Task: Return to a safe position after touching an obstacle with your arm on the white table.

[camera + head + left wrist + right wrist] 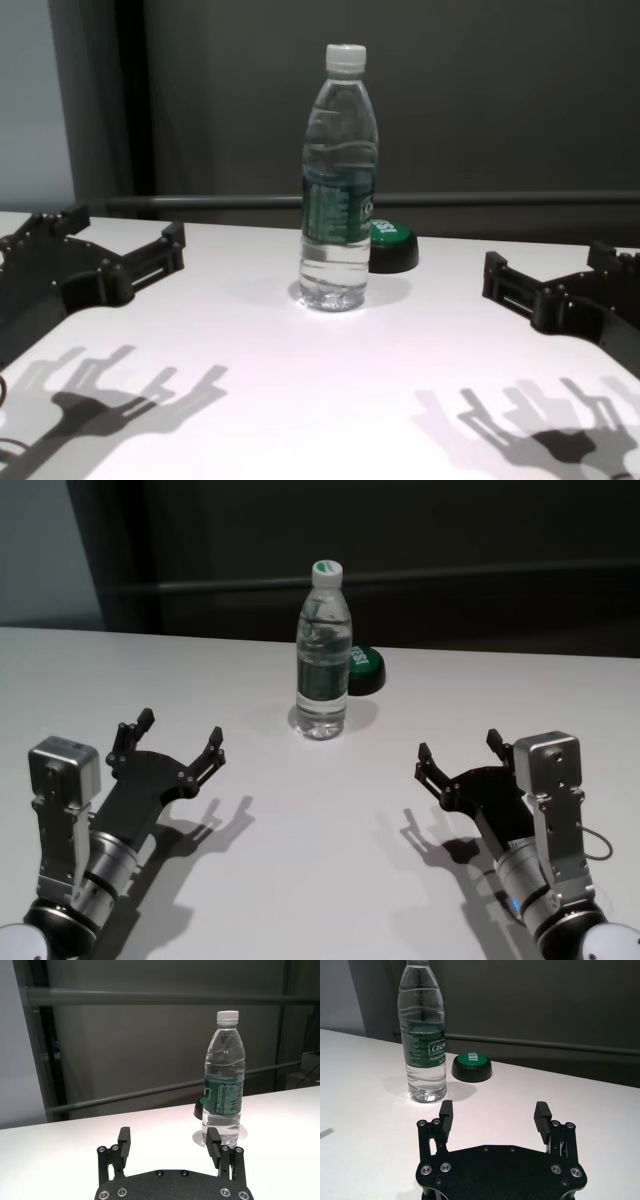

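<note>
The bottle [322, 655] stands upright at centre frame on the white desk [320, 880]. The left end effector [170, 742], lower left, and the right end effector [460, 752], lower right, hover wide open, empty and well clear. The retreat looks essentially complete.

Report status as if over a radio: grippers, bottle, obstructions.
Left gripper open, right gripper open, both clear. Bottle upright mid-table. Green-topped puck behind it.
</note>
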